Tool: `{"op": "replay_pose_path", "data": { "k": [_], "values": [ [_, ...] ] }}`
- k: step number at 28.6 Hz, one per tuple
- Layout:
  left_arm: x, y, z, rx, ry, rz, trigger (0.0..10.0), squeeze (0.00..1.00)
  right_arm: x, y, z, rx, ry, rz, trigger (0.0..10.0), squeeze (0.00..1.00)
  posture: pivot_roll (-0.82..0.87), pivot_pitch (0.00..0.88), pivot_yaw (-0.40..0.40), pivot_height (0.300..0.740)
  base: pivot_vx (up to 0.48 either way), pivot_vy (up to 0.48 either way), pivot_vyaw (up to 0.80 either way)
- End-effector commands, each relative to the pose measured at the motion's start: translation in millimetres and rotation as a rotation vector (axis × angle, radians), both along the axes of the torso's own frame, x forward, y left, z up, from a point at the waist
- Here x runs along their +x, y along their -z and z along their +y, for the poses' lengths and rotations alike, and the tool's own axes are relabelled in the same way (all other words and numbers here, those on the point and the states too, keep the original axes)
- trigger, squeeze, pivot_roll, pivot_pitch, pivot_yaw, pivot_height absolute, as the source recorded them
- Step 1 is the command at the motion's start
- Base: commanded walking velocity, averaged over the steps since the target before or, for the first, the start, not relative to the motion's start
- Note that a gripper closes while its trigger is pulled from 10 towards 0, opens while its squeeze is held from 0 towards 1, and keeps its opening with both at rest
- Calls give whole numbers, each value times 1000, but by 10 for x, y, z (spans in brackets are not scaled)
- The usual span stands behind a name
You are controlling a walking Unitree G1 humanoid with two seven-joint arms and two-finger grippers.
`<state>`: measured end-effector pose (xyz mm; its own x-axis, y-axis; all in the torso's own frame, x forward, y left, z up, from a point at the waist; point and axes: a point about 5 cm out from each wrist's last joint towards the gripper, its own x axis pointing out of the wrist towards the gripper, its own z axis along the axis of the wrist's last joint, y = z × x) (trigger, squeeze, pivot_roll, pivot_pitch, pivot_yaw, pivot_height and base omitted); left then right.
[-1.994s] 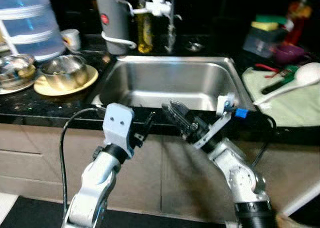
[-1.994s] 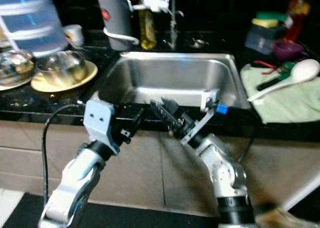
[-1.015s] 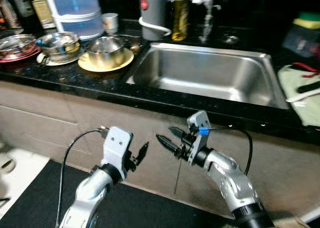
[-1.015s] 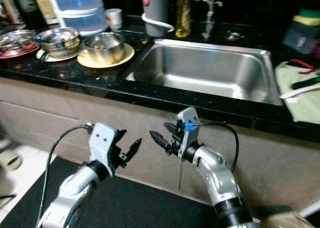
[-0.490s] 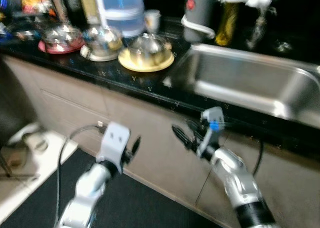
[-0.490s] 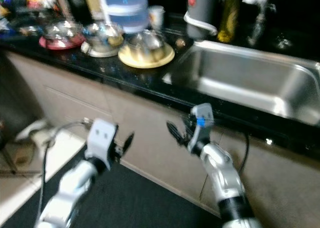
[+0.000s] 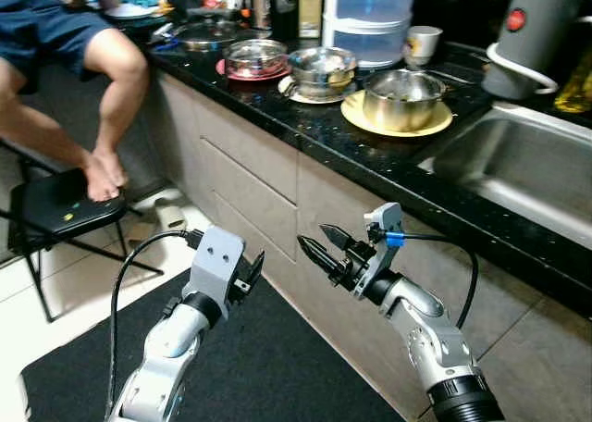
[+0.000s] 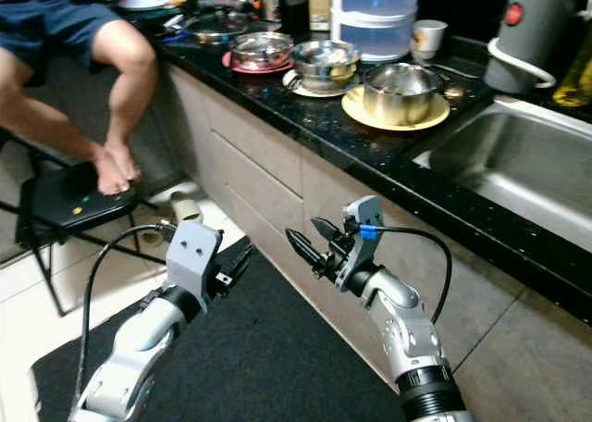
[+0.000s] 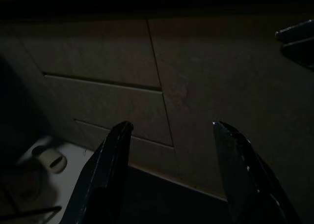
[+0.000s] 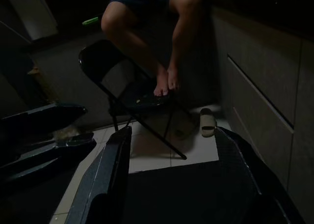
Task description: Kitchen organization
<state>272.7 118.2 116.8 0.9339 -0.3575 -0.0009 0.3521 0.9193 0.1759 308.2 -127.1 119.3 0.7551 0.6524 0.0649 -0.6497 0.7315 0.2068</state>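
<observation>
On the black counter point(image 7: 305, 126) stand a steel pot point(image 7: 400, 96) on a yellow plate point(image 7: 356, 114), a steel bowl point(image 7: 321, 70) on a white plate, and a steel bowl point(image 7: 254, 56) on a red plate. Behind them are a stacked white-and-blue container point(image 7: 365, 19) and a small cup point(image 7: 422, 43). Both arms are held low in front of the cabinet fronts, well below the counter. My left gripper point(image 7: 252, 270) is open and empty, its fingers point(image 9: 113, 155) apart. My right gripper point(image 7: 313, 238) is open and empty too, pointing left, its fingers point(image 10: 110, 165) spread.
A person sits on the counter at the left, feet point(image 7: 102, 174) resting on a black folding chair point(image 7: 60, 209). Slippers point(image 7: 172, 220) lie on the tile by the cabinet. A black mat point(image 7: 268, 376) covers the floor below my arms. The sink point(image 7: 527, 172) and a grey water filter are at the right.
The view has swung left along the counter, so the sink slid to the right edge and the person and chair came into sight. Both arms now hang lower, before the cabinets.
</observation>
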Motion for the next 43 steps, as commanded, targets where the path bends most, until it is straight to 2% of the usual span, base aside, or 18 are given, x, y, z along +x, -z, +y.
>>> {"op": "replay_pose_path", "data": {
  "k": [1, 6, 9, 13, 14, 18, 21, 22, 25, 28, 30, 35, 43],
  "values": [
    [-5, 47, 29, -3, -3, 14, 10000, 0, 3, -32, 14, 25, -10, -11, 10000, 0, -20, 0, -24, 740, 0, 0, 794],
    [-6, 62, 26, -10, 3, 15, 10000, 0, 18, -59, -4, 59, -3, -17, 10000, 0, -20, 0, -21, 740, 0, 0, 318],
    [-6, 56, 28, -13, 14, 7, 10000, 0, 47, -151, -28, 131, 13, -32, 10000, 0, -17, 0, -16, 740, 0, 0, 0],
    [-8, 51, 29, -14, 21, -1, 10000, 0, 40, -292, 19, 203, -19, -63, 10000, 0, -17, 0, -14, 740, 0, 0, 0],
    [-5, 51, 31, -16, 24, -4, 10000, 0, 30, -395, 66, 240, -47, -89, 10000, 0, -20, 0, -11, 740, 285, 0, 0],
    [-3, 53, 31, -16, 25, -5, 10000, 0, 27, -458, 91, 263, -61, -104, 10000, 0, -20, 0, -10, 740, 307, 0, 0],
    [3, 51, 29, -16, 33, -8, 10000, 0, 23, -749, 167, 355, -108, -169, 10000, 0, -16, 0, -8, 740, 338, 0, 0],
    [3, 51, 29, -16, 33, -8, 10000, 0, 23, -749, 167, 355, -108, -169, 10000, 0, -16, 0, -8, 740, 341, 0, 0],
    [8, 43, 27, -16, 36, -12, 10000, 0, 29, -1055, 185, 453, -127, -234, 10000, 0, -16, 0, -8, 740, 341, 0, 0],
    [11, 39, 26, -17, 36, -14, 10000, 0, 22, -1182, 191, 486, -134, -262, 10000, 0, -16, 0, -9, 740, 341, 0, 0],
    [12, 38, 26, -18, 37, -15, 10000, 0, 13, -1250, 207, 487, -137, -279, 10000, 0, -15, 0, -9, 740, 343, 0, 0],
    [17, 33, 18, -23, 39, -18, 10000, 0, 5, -1391, 291, 412, -129, -322, 10000, 0, -13, 0, -14, 740, 340, 0, 0],
    [17, 30, 13, -25, 41, -19, 10000, 0, 5, -1438, 289, 427, -129, -304, 10000, 0, -12, 0, -14, 740, 340, 0, -75]
  ]
}}
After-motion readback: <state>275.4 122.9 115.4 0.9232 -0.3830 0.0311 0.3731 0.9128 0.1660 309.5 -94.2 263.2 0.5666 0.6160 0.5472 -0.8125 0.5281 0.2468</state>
